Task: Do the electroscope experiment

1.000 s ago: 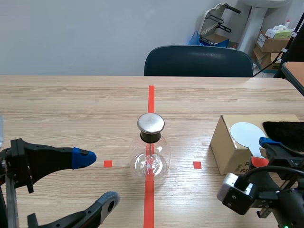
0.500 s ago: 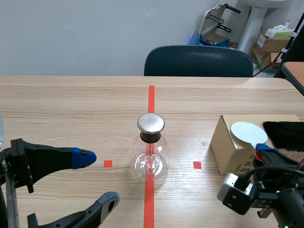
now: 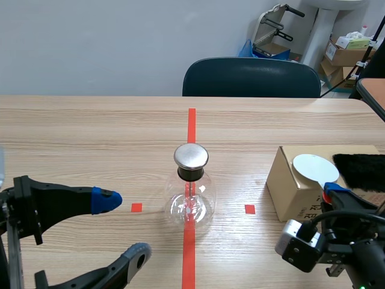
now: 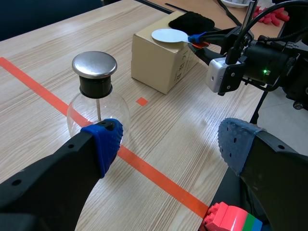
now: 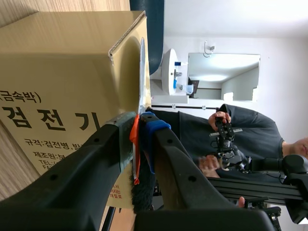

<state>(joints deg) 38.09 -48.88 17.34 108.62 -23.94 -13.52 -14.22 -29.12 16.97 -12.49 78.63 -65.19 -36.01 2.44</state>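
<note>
A glass flask electroscope (image 3: 191, 198) with a metal cap (image 3: 191, 156) stands on the red centre line. To its right is a cardboard box (image 3: 295, 183) with a white disc (image 3: 311, 167) lying on top and a black fur cloth (image 3: 361, 168) to the right of the disc. My right gripper (image 3: 329, 194) is at the box's near corner, shut on the disc's red handle (image 5: 135, 144). In the right wrist view the disc (image 5: 142, 72) shows edge-on. My left gripper (image 4: 168, 139) is open, with the flask (image 4: 96, 110) just ahead of its blue pad (image 4: 103, 139).
A dark chair (image 3: 251, 77) stands at the table's far edge. In the left wrist view, toy bricks (image 4: 231, 219) lie below the table edge under my left gripper. In the right wrist view a person (image 5: 231, 139) is beyond the box (image 5: 62, 62).
Over the last second my right gripper closed in place and covered most of the red handle. It has been still for the last half second. The left arm has not moved.
</note>
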